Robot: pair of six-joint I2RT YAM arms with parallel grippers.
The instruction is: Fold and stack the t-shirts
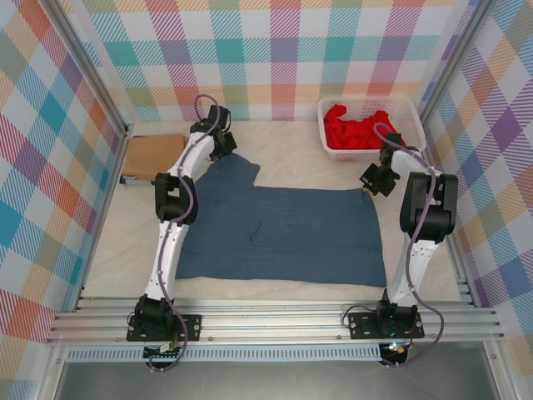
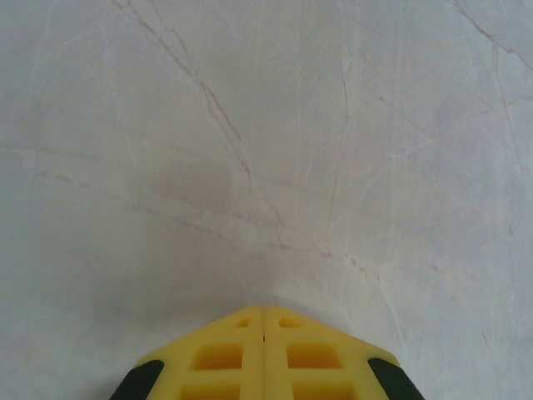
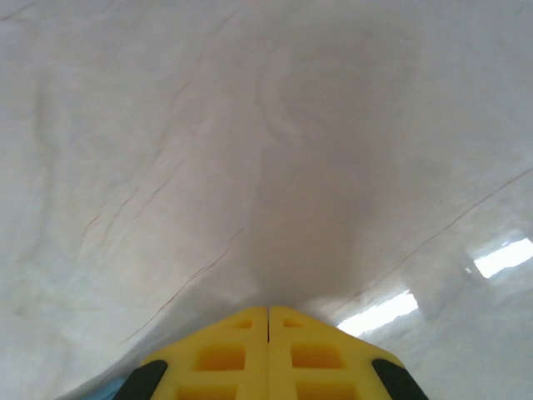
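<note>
The slate blue t-shirt [image 1: 283, 225] lies spread flat in the middle of the white table cover. My left gripper [image 1: 222, 152] is down at its far left sleeve edge, and the yellow fingers [image 2: 225, 354] are pressed together. My right gripper [image 1: 366, 187] sits at the shirt's far right corner, also shut, with a sliver of blue cloth [image 3: 112, 389] under its fingers [image 3: 221, 354]. The pinched cloth itself is hidden beneath both pairs of fingers. The tan-brown t-shirt [image 1: 154, 156] lies folded at the back left. The bright red t-shirt [image 1: 354, 129] is bunched in the basket.
The white slotted basket [image 1: 366, 102] stands at the back right, just behind my right gripper. Checked walls and metal posts close in the table on three sides. A metal rail [image 1: 275, 321] runs along the near edge by the arm bases.
</note>
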